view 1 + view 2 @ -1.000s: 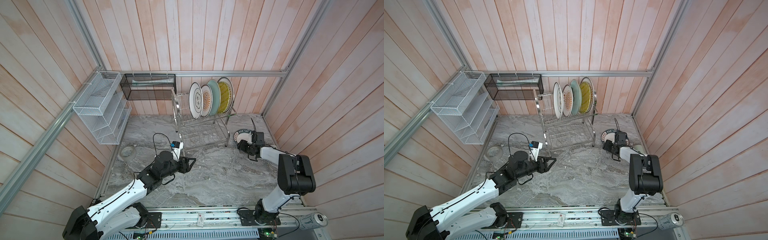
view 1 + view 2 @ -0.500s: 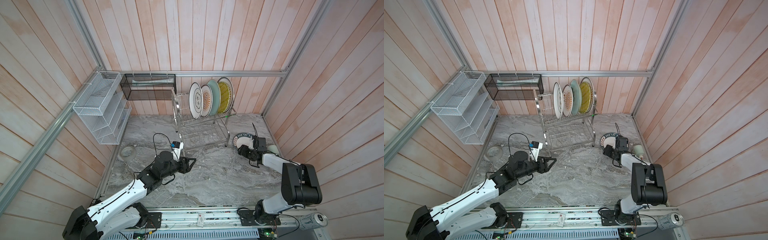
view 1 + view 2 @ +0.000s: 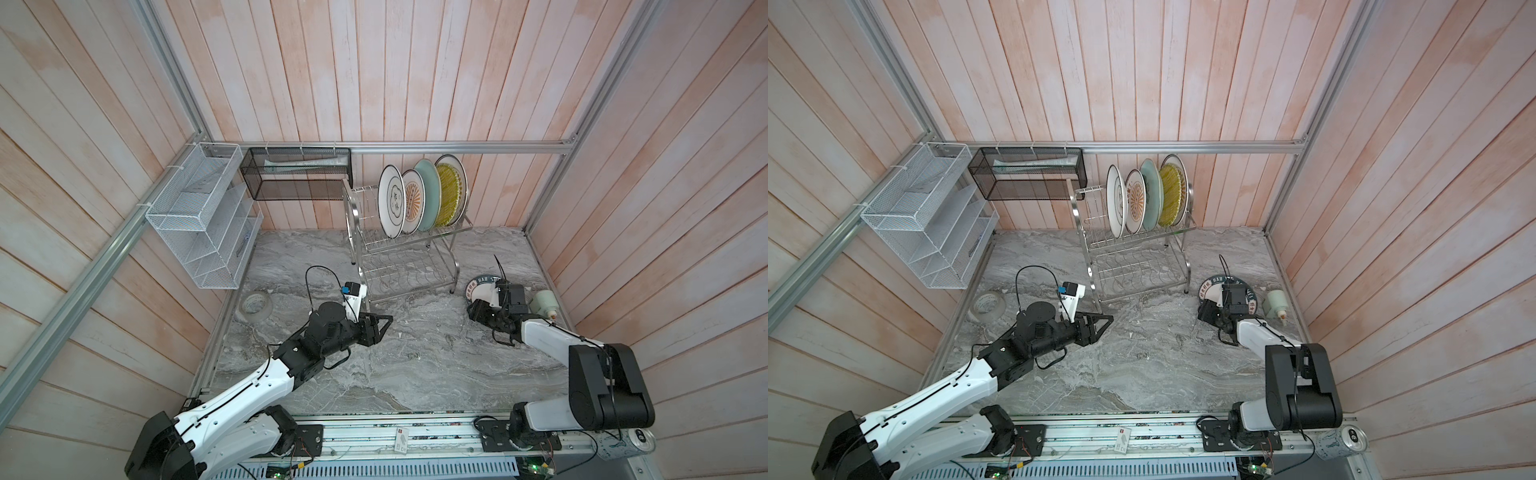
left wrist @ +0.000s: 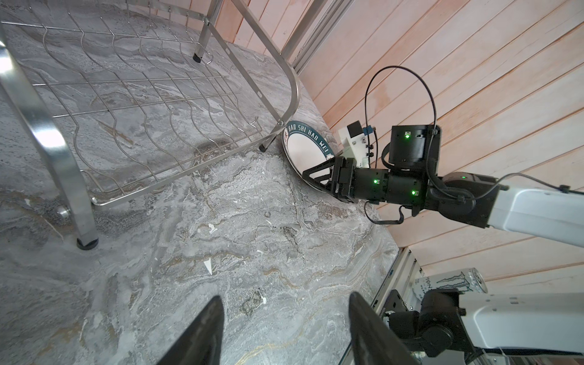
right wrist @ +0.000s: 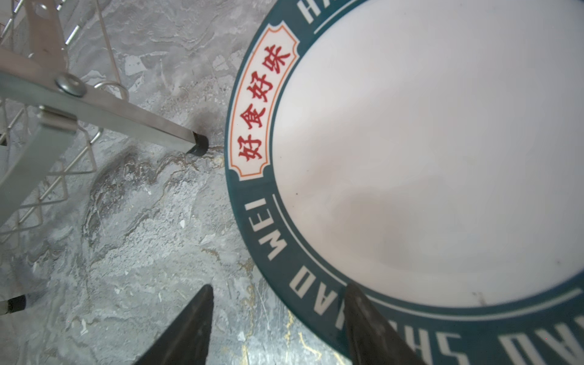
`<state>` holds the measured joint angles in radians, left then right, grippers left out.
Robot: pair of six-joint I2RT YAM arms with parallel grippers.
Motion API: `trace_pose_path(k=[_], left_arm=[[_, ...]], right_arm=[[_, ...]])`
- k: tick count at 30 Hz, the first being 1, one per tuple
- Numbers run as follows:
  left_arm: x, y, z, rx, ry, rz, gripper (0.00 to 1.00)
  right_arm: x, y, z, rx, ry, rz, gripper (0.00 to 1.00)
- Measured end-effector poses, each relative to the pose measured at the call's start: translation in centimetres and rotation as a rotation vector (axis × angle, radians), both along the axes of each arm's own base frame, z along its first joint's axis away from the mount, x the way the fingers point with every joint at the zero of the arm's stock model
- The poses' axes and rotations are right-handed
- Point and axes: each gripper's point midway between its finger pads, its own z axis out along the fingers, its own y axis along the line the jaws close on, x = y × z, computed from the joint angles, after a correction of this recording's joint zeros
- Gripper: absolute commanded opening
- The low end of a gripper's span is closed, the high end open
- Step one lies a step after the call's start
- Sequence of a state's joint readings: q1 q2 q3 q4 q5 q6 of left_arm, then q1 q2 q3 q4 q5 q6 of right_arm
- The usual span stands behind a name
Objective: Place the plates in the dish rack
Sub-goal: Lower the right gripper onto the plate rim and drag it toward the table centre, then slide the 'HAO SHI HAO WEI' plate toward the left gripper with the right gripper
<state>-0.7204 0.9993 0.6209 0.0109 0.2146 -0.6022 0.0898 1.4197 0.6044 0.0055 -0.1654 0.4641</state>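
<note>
The dish rack (image 3: 409, 266) stands at the back of the marble table, and several plates (image 3: 412, 208) stand upright in its upper tier. A white plate with a lettered dark-green rim (image 3: 478, 286) lies flat on the table by the rack's right foot. My right gripper (image 3: 473, 311) is open at this plate's near edge. In the right wrist view (image 5: 278, 290) one finger is over the green rim (image 5: 252, 196) and the other over bare marble. My left gripper (image 3: 384, 326) is open and empty, well above the table in front of the rack (image 4: 286, 300).
A grey tape roll (image 3: 255, 305) lies at the table's left edge. A white mesh organizer (image 3: 203, 220) and a black mesh basket (image 3: 299, 178) hang on the walls. A pale green bottle (image 3: 544, 302) lies right of the flat plate. A can (image 3: 631, 440) stands by the front rail.
My right gripper has dragged the flat plate toward the front of the table. The left arm has not moved.
</note>
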Motion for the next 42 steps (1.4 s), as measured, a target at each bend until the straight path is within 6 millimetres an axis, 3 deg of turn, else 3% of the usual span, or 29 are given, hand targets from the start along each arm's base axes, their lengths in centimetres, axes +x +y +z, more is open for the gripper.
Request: trace_pose_path(k=[31,42], left_arm=[[-0.1,-0.3,0.0,-0.013,0.009,-0.012,0.64],[0.1,-0.5,-0.9,0.004,0.030,-0.013,0.64]], right_arm=[[-3.9,8.8,0.2,0.070,0.023,0.158,0.66],[-5.2,13.8,0.6,0.114,0.027,0.252,0.66]])
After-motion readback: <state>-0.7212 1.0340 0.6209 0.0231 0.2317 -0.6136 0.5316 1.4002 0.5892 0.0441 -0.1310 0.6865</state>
